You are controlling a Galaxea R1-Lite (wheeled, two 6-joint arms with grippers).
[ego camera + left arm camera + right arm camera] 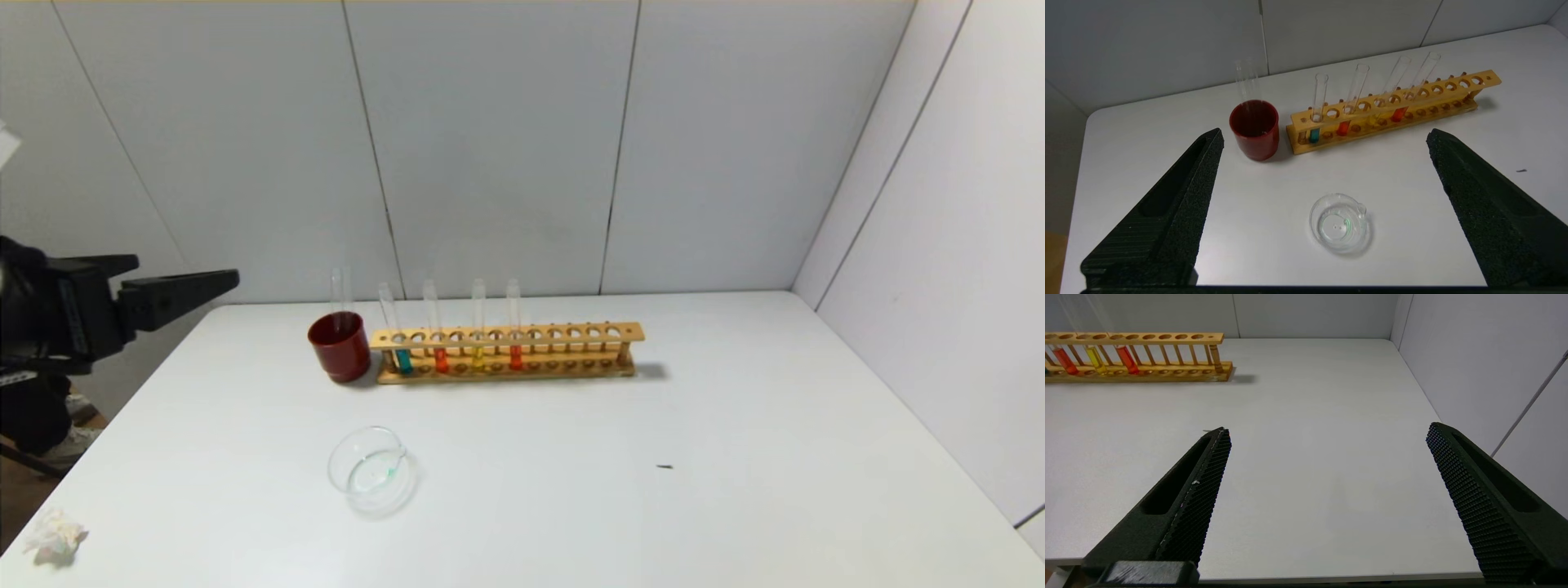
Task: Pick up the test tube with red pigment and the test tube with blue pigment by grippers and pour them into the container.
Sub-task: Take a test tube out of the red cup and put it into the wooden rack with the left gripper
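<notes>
Tubes in rack [506, 353], well apart from left gripper [1325, 136]; both grippers' jaws spread, empty.

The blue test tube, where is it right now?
In the head view, the test tube with blue pigment stands upright in the wooden rack, at its left end, right beside the dark red cup and behind the container.
</notes>
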